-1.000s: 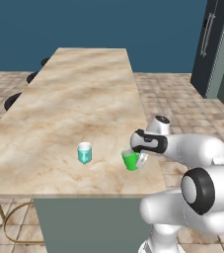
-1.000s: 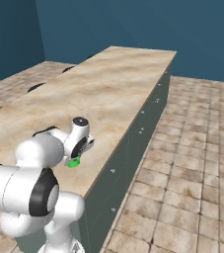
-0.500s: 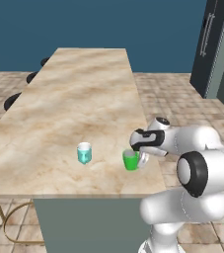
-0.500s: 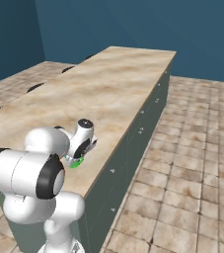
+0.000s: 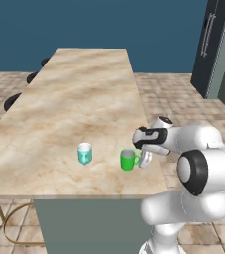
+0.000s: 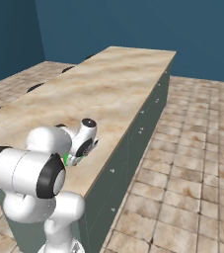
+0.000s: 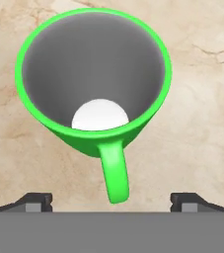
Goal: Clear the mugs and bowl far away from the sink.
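The bright green mug (image 5: pixel 128 160) stands upright on the marble counter (image 5: pixel 79 99) near its front right edge. The hand view looks down into the green mug (image 7: pixel 93 74), whose handle points back between my finger tips. My gripper (image 7: pixel 111 200) is open, its fingertips (image 7: pixel 34 201) wide apart on either side of the handle and clear of it. From the left base view my gripper (image 5: pixel 144 158) hangs just right of the mug. The translucent teal mug (image 5: pixel 84 153) stands a little to the left. A green sliver of mug (image 6: pixel 65 159) peeks out behind my arm. The bowl and sink are out of view.
The long counter stretches away from me, with dark stools (image 5: pixel 15 100) along its left side. The counter's right edge (image 6: pixel 133 126) drops to dark green cabinet fronts over a tiled floor. A tall dark cabinet (image 5: pixel 210 44) stands at the far right.
My hand has drawn slightly to the right, from over the green mug to beside it. The teal mug stays where it was on the counter; the green mug has shifted slightly left.
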Available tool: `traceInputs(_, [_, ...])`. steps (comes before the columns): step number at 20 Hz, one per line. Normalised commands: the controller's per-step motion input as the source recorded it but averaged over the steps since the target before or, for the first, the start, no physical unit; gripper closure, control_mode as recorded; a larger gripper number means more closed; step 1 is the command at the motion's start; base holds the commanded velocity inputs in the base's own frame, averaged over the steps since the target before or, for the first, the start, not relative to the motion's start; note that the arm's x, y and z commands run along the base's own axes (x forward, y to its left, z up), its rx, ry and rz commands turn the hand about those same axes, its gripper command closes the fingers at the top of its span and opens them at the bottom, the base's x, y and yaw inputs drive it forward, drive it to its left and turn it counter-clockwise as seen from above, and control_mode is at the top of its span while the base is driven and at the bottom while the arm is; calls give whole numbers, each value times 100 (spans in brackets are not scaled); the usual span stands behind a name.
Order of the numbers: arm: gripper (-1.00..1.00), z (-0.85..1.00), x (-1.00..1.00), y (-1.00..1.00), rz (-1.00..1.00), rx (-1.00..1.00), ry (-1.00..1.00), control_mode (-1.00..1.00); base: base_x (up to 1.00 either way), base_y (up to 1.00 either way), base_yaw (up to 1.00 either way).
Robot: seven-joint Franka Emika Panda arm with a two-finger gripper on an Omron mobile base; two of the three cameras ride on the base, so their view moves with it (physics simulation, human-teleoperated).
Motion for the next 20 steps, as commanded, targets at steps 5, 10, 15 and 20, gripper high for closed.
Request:
traceInputs(5, [-100, 60, -45, -31, -2, 12, 7, -100, 0, 0, 0])
traceInputs(10, [-100, 99, -47, -45, -19, 2, 31, -100, 0, 0, 0])
traceInputs(15, [-100, 100, -2, -12, -41, 0, 33, -100, 0, 0, 0])
traceInputs(20, [-100, 100, -3, -9, -65, 4, 25, -100, 0, 0, 0])
